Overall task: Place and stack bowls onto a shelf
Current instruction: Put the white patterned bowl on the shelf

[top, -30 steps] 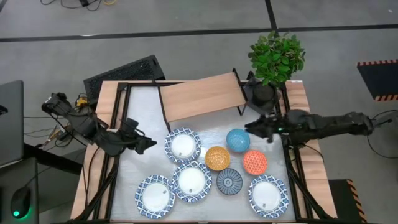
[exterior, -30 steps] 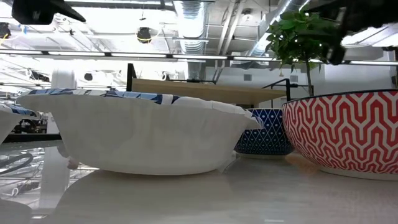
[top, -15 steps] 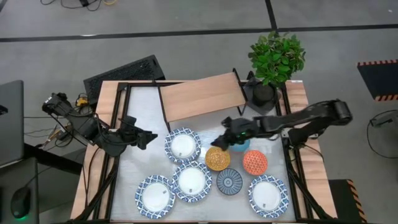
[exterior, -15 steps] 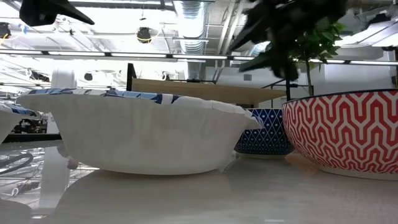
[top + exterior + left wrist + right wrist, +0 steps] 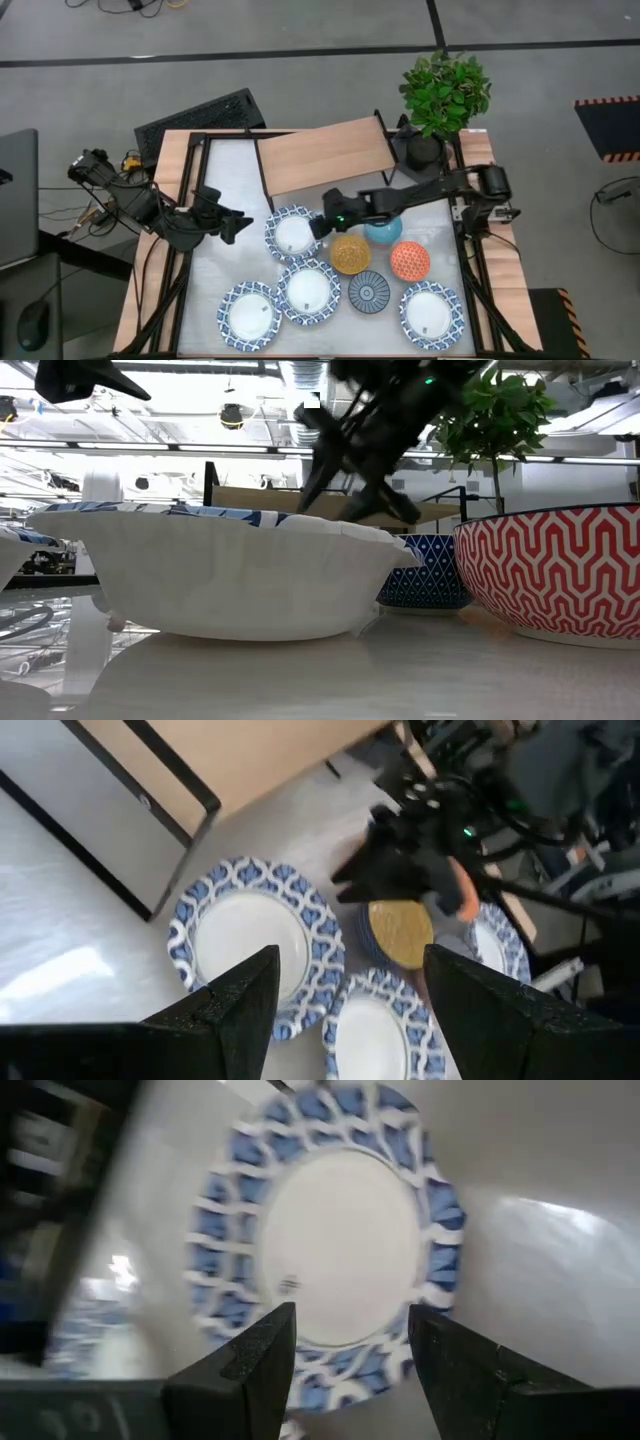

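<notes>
The light wood shelf (image 5: 325, 155) stands at the table's far side. Four wide white, blue-rimmed bowls rest on their bases: the farthest one (image 5: 294, 235) and three nearer (image 5: 308, 290) (image 5: 248, 313) (image 5: 432, 313). Between the near right one and the other three sit the small light blue bowl (image 5: 383, 228), the yellow-orange (image 5: 350, 254), the orange-red (image 5: 410, 261) and the dark blue (image 5: 369, 292). My right gripper (image 5: 322, 222) (image 5: 350, 1320) hangs open above that farthest white bowl (image 5: 340, 1250), at its right rim. My left gripper (image 5: 235, 225) (image 5: 345, 970) is open, left of the same bowl (image 5: 255, 935).
A black plant pot (image 5: 425, 150) with a green plant stands at the far right corner, beside the shelf's right end. My right arm stretches over the light blue bowl. Bare table top (image 5: 225, 180) lies left of the shelf. The black table frame (image 5: 468, 270) runs along the edges.
My right arm has swung from the table's right edge near the plant pot toward the left, passing over the small bowls, and its gripper now hangs over the farthest white bowl's right rim. No bowl has moved.
</notes>
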